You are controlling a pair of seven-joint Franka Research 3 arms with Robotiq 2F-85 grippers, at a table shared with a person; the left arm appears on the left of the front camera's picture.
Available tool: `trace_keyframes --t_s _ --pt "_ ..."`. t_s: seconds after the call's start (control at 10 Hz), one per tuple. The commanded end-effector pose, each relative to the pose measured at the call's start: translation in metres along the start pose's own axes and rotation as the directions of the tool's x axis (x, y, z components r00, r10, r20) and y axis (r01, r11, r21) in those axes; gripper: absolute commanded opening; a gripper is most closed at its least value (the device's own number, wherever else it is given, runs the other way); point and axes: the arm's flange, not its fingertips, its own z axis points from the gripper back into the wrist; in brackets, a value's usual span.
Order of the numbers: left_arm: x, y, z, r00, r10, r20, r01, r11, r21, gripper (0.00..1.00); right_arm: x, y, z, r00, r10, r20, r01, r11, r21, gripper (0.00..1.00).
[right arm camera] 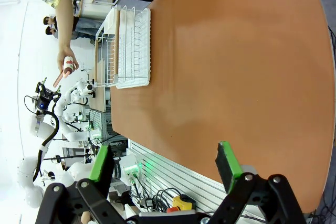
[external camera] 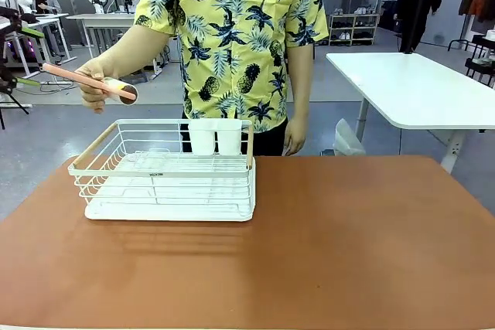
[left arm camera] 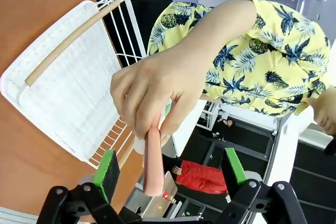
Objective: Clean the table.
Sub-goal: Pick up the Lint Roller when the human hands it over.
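From the front we see the table (external camera: 348, 237) spread wide and reddish-brown, with a white wire rack (external camera: 166, 171) standing on its far left part and bare top everywhere to the right and near side. Beyond the far left edge, above the rack's left corner, the person's hand (external camera: 97, 86) holds out what looks like a roller (external camera: 85, 80). Its pink handle runs from the hand toward the left and slightly upward, so our left arm is the nearer one. In the left wrist view the left pincer (left arm camera: 172, 170) stands wide apart, and the handle comes down from the hand between its two green pads, nearer one pad than the other. We cannot tell whether it touches either. We judge the coming move to be closing on that handle below the person's fingers, where a good free length is left. In the right wrist view the right pincer (right arm camera: 164, 163) is also apart and empty, hanging by the table's near edge, well apart from rack and roller.
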Motion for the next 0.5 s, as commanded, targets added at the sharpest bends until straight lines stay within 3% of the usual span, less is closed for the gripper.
trace_keyframes --t_s 0.0,0.4 --pt "-0.003 0.008 -0.015 0.999 -0.046 0.007 0.046 0.999 -0.02 1.0 -0.001 0.003 0.001 1.0 0.003 0.005 -0.003 1.0 0.016 1.0" --pt "-0.011 0.013 -0.029 0.996 -0.084 -0.029 0.084 0.996 0.005 1.0 -0.001 0.003 0.001 1.0 0.003 0.005 -0.003 1.0 0.016 1.0"
